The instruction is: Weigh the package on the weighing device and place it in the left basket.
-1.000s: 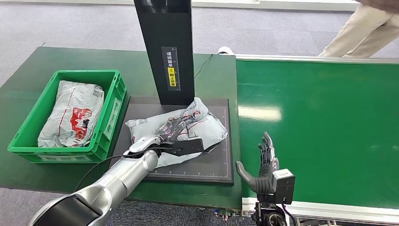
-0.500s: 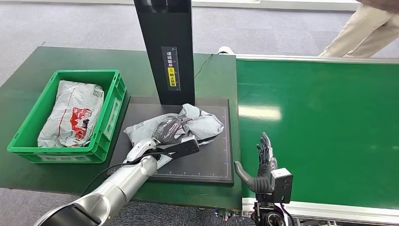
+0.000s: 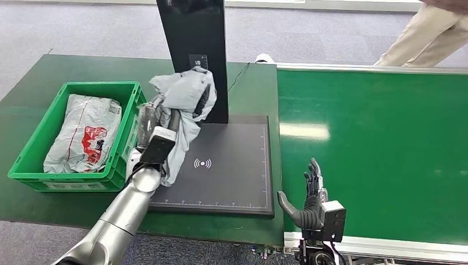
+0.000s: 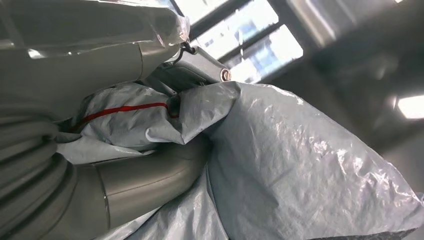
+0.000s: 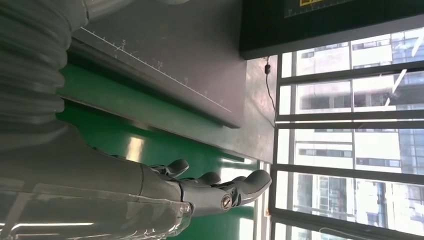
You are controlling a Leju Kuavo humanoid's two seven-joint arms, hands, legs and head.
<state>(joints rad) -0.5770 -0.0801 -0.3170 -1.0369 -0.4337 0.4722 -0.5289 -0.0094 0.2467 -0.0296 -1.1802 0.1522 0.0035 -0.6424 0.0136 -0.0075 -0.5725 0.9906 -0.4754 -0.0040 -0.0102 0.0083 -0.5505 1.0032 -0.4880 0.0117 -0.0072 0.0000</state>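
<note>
A crumpled grey plastic package (image 3: 185, 96) hangs in the air above the left edge of the dark weighing plate (image 3: 221, 171), near the green basket's (image 3: 129, 91) right wall. My left hand (image 3: 160, 118) grips it from below, fingers buried in the wrapping. In the left wrist view the grey package (image 4: 310, 165) bulges past my left hand (image 4: 125, 175), a red line printed on it. My right hand (image 3: 309, 196) stands open, empty, at the near edge of the green conveyor belt; the right wrist view shows that right hand (image 5: 210, 187) with fingers spread over the belt.
Another white and red package (image 3: 83, 132) lies inside the green basket. The scale's black post (image 3: 196, 33) rises behind the plate. A person's legs (image 3: 425, 38) pass at the far right behind the conveyor (image 3: 381, 143). The dark green table (image 3: 49, 83) carries basket and scale.
My left hand has lifted the package off the weighing plate and swung it up and left toward the basket. The plate's symbol is now uncovered. The right hand has stayed put.
</note>
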